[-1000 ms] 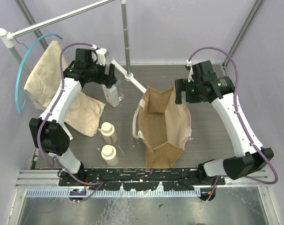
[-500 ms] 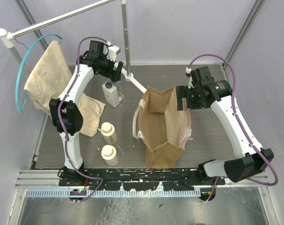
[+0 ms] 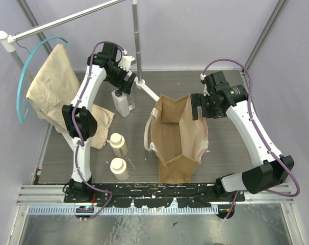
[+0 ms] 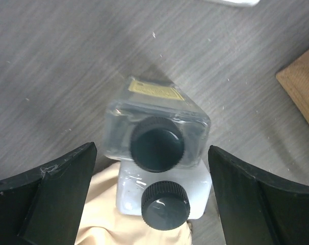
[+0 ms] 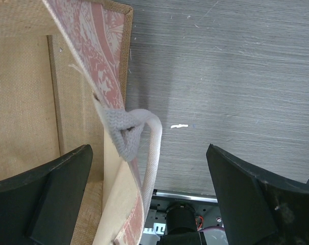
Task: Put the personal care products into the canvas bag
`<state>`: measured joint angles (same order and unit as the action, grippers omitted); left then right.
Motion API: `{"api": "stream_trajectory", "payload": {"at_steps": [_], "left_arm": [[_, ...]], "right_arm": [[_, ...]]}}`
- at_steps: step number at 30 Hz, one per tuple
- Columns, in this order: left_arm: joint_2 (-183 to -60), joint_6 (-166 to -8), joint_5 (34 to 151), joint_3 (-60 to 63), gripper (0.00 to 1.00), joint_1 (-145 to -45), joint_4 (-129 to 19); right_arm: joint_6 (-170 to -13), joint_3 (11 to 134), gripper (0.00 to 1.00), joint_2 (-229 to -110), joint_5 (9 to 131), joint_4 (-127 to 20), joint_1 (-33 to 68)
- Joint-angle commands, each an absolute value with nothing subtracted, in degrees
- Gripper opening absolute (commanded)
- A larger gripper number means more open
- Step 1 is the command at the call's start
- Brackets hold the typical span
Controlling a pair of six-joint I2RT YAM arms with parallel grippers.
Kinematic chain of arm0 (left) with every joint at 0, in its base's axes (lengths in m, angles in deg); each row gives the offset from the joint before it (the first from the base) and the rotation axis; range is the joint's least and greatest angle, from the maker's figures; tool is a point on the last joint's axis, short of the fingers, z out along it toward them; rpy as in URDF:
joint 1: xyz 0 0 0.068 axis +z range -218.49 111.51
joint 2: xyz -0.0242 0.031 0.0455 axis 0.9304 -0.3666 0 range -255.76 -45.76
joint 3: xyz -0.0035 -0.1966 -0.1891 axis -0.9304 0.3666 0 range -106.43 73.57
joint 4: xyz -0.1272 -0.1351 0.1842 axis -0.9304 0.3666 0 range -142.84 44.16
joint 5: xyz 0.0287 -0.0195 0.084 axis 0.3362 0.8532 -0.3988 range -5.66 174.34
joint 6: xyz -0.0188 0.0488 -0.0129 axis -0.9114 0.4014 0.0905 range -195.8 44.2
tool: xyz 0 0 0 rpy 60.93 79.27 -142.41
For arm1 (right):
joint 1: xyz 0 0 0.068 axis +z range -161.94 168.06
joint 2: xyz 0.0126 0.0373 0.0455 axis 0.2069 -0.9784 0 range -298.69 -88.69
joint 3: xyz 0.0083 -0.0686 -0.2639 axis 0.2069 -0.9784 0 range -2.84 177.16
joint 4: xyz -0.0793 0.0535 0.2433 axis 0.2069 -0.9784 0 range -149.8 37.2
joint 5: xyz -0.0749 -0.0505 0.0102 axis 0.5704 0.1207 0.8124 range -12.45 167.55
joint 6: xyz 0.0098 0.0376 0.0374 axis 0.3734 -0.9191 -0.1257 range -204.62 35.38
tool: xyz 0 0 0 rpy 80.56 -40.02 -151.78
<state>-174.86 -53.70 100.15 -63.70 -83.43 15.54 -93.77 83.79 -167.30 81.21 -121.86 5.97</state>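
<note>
Two whitish rectangular bottles with dark round caps stand touching, one clear [image 4: 157, 144] and one white [image 4: 164, 204]; they show in the top view [image 3: 123, 103]. My left gripper [image 4: 150, 148] hangs open above them, a finger on each side, not touching; it shows in the top view [image 3: 125, 84]. Two cream cylindrical bottles [image 3: 118, 144] [image 3: 119, 168] stand nearer me. The tan canvas bag [image 3: 177, 138] stands open mid-table. My right gripper [image 3: 197, 106] is open, its jaws straddling the bag's right wall [image 5: 111, 61] and whitish strap handle [image 5: 152, 140].
A pale beige garment [image 3: 52, 87] hangs on a teal hanger [image 3: 23, 81] and drapes onto the table [image 3: 96, 125], reaching nearly to the white bottle [image 4: 108, 222]. A metal stand's pole and base [image 3: 141, 81] rise just right of the left gripper. Walls enclose the table.
</note>
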Motion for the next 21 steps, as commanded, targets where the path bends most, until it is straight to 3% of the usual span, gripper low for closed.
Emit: {"api": "stream_trajectory", "payload": {"at_steps": [1, 21], "left_arm": [[-177.3, -50.7, 98.3, -63.4, 0.98, -84.8, 21.8], [-180.0, -48.7, 94.3, -64.4, 0.98, -87.0, 13.9]], "right_arm": [[-93.1, 86.2, 1.0, -168.0, 81.9, -121.6, 6.3], [-93.2, 85.3, 1.0, -168.8, 83.2, -120.2, 6.3]]}}
